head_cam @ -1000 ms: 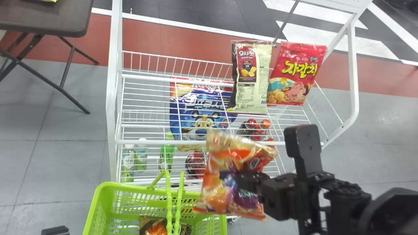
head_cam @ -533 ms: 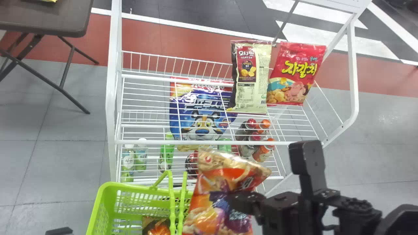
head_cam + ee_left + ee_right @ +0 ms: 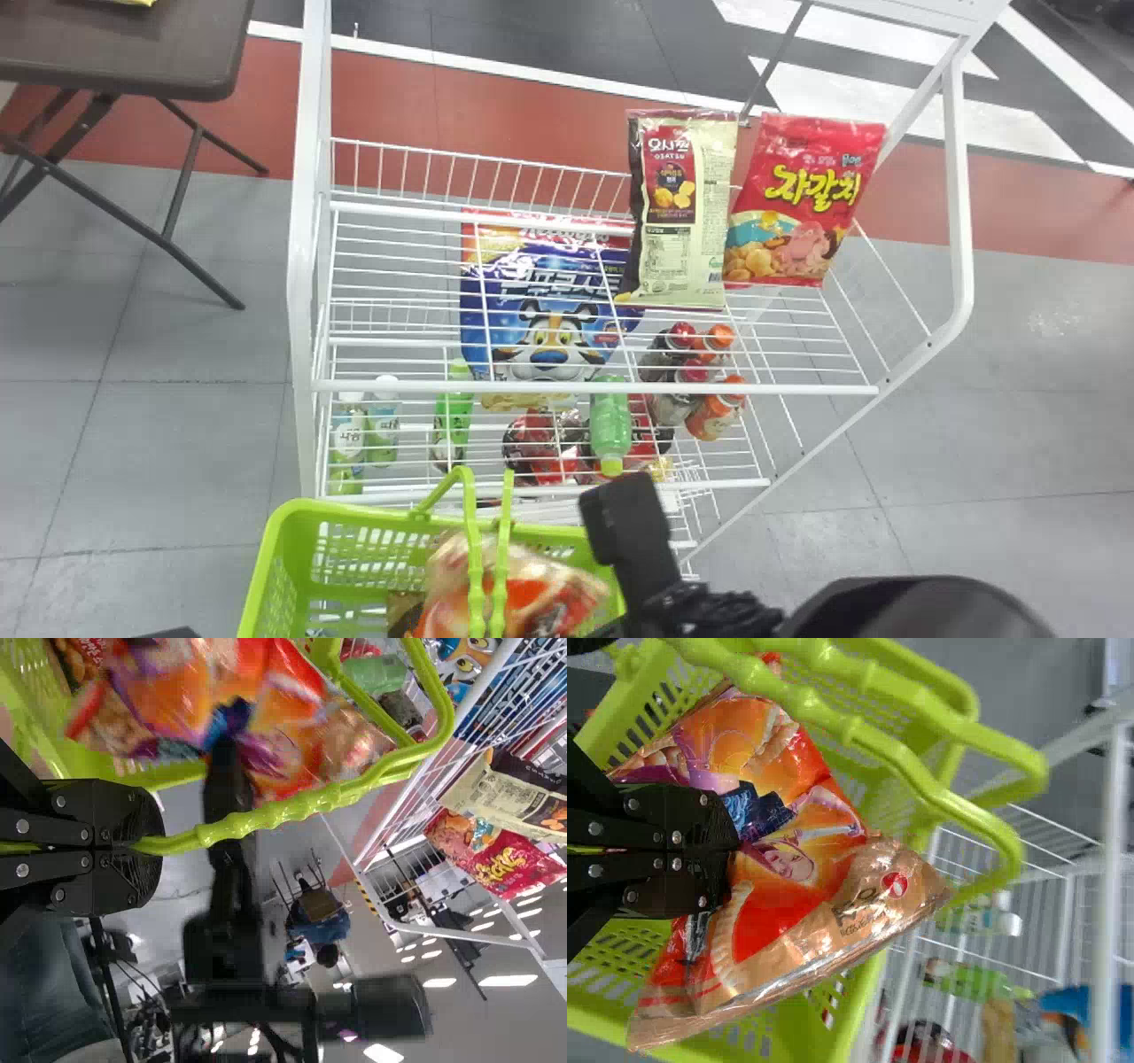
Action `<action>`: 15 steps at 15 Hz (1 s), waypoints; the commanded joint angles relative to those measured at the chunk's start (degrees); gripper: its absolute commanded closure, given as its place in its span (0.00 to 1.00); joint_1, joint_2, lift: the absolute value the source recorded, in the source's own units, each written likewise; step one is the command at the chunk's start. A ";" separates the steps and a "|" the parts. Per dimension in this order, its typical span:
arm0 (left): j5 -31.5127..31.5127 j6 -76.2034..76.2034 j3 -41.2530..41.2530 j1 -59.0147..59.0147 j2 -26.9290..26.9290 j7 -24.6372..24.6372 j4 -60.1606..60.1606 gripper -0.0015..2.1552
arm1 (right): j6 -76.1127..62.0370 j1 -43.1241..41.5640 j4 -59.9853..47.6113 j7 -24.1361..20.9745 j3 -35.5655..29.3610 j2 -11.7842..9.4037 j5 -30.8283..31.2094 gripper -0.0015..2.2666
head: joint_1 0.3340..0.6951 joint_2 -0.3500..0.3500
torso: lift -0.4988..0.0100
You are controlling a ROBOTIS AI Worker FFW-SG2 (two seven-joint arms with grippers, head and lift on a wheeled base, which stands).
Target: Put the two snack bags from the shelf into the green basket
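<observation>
A: Counting bags at the green basket [image 3: 275,532]. Tally?

B: One in, one nearly, by my reading. Brown-and-red bag [image 3: 403,611] lies down inside. Orange snack bag [image 3: 842,912] is at the basket's mouth, crossed by the handles in the head view. How deep it sits, cannot tell.

A: State of the right gripper [image 3: 733,850]?

B: Fingers closed together, the orange bag's wrapper pinched between them. No release yet, so the second bag doesn't count as delivered.

A: Left gripper [image 3: 159,847]?

B: Closed on a basket handle [image 3: 266,818]. Steadying duty, presumably.

A: Shelf [image 3: 532,386] notes?

B: Cream-fronted pack [image 3: 682,213] and red bag [image 3: 802,204] at the far right side, side by side. Task asks for two; with one inside and one in hand, I take these as extras. Judgement only.

A: Remaining, then?

B: Get the orange bag wholly within the rim, clear of the handles, open the right fingers, back out. Late stage; one release short of done, I'd say.
</observation>
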 commanded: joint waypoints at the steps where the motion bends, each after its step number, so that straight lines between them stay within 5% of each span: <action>1: 0.00 0.00 -0.05 0.09 0.27 0.00 -0.35 0.88 | 0.12 -2.03 5.15 -0.33 3.56 0.16 1.89 0.79 | 1.00 0.00 | 0.96; 2: 0.00 0.00 -0.05 0.09 0.36 0.00 -0.53 0.88 | 0.12 -2.56 6.82 -0.24 4.09 0.16 2.07 0.51 | 1.00 0.00 | 0.96; 3: 0.00 0.17 0.04 0.18 0.45 0.00 -0.79 0.88 | 0.12 -2.83 7.44 -0.24 4.53 0.16 2.42 0.04 | 1.00 0.00 | 0.96; 14: 0.35 0.00 0.48 -0.26 0.45 0.44 -0.53 0.88 | 0.12 6.14 -13.92 -0.24 -8.21 0.69 3.04 0.03 | 1.00 0.00 | 0.96; 15: 0.44 -0.36 0.66 -0.35 0.27 0.44 -0.09 0.88 | -9.32 7.37 -13.83 0.11 -9.18 1.48 2.60 0.03 | 1.00 0.00 | 0.96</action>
